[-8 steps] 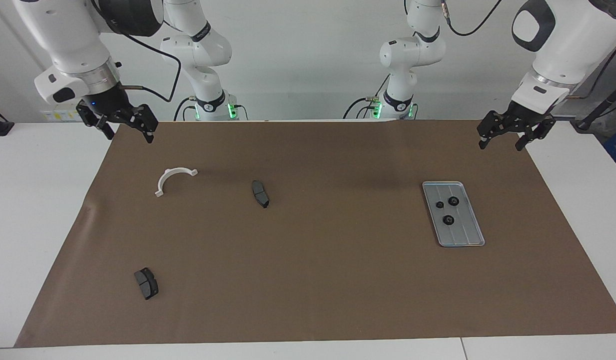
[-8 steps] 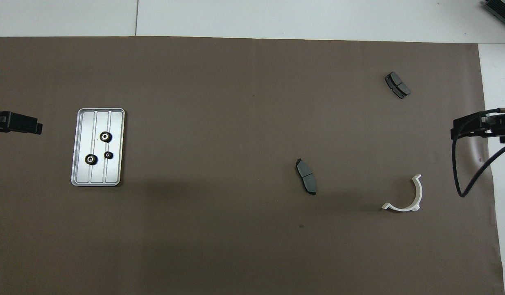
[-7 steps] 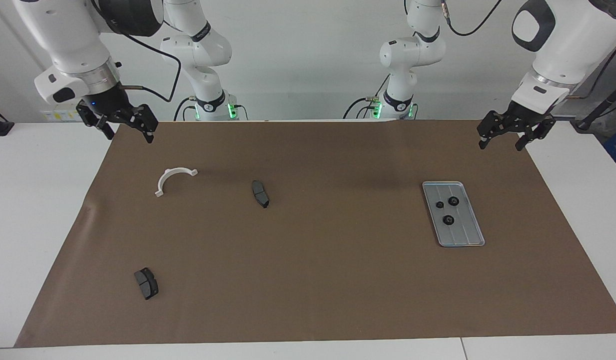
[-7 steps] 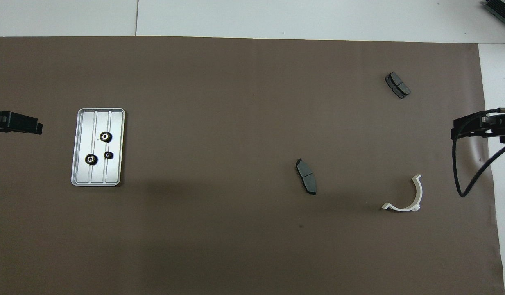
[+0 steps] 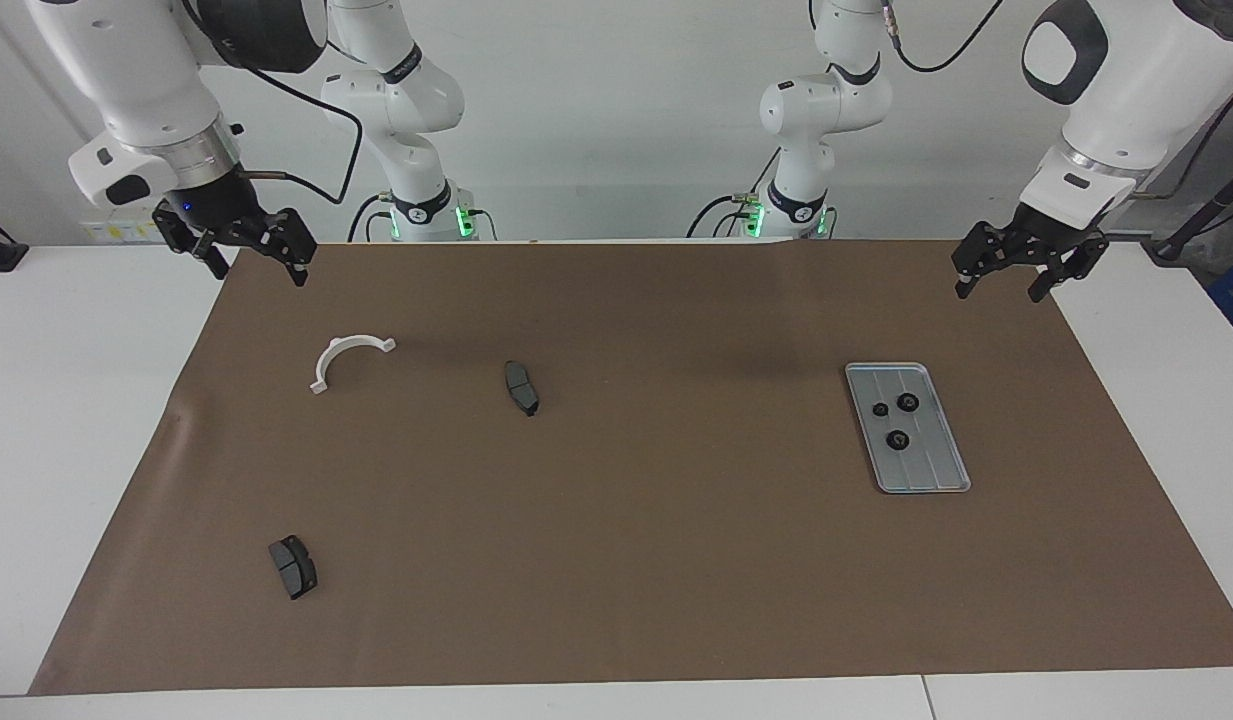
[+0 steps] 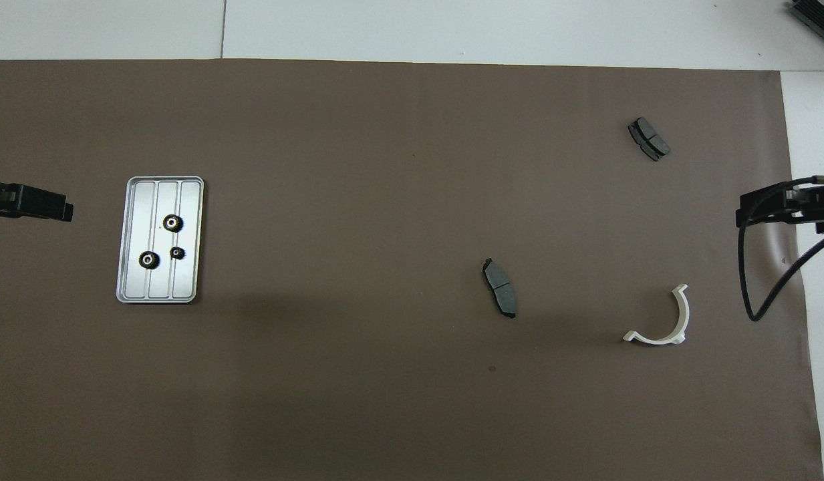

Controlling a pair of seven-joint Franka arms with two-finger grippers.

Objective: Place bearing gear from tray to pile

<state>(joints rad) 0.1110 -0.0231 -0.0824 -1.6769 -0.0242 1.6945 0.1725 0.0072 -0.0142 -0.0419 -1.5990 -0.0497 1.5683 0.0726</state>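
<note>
- gears point(image 5: 896, 420): three lie on the tray point(image 5: 934, 470), below the left gripper point(image 5: 1006, 277), which hangs spread and empty over the mat's edge.
- right gripper point(image 5: 248, 258) waits, spread, above the bracket point(image 5: 348, 357) and pads point(image 5: 521, 387) of the pile.
- risk: the gears sit close together, so a wide descent could knock a neighbour or slide the tray.

Three black gears point(image 6: 164, 243) lie on the tray point(image 6: 188, 234) — untouched.

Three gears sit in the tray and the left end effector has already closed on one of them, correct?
Not quite. Three gears sit in the tray, but the facing view shows the left end effector open in the air, holding nothing, above the mat near the tray.
</note>
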